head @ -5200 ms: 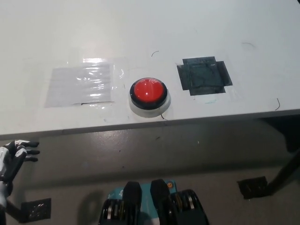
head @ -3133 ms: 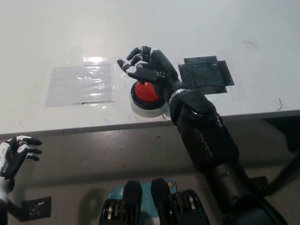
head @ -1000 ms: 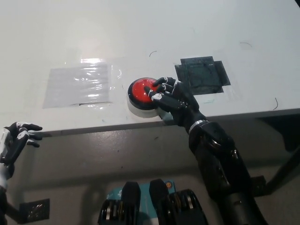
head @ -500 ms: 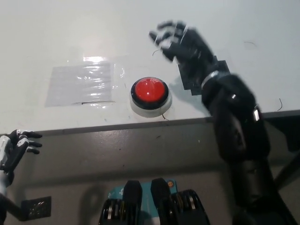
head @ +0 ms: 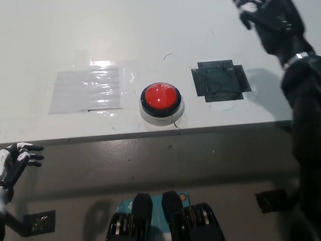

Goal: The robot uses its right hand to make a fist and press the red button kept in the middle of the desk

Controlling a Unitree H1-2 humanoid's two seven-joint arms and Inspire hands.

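So compared to half a second ago, the black right hand (head: 273, 17) has swung way off toward the far right corner of the white desk (head: 150, 30). It was hovering beyond the button before; now it's up at the top right of the head view, with its fingertips cut off by the top edge. The fingers look loosely curled, but I honestly can't tell if it's a proper fist or just half open, since too much is cropped. It holds nothing that I can see. The black arm runs down the right edge of the picture and throws a soft shadow on the desk beside the tape.

The round red button on its black and white base (head: 160, 99) sits uncovered near the front edge of the desk, about mid-width, same spot as earlier. Nothing touches it.

To its left is a clear shiny plastic sheet taped flat (head: 89, 90), and to its right a dark patch of black tape (head: 220, 80), both just beside the button.

The white left hand (head: 15, 161) rests below the desk's front edge at the lower left, fingers spread apart, empty, barely changed from before. Its wrist runs off the picture edge.
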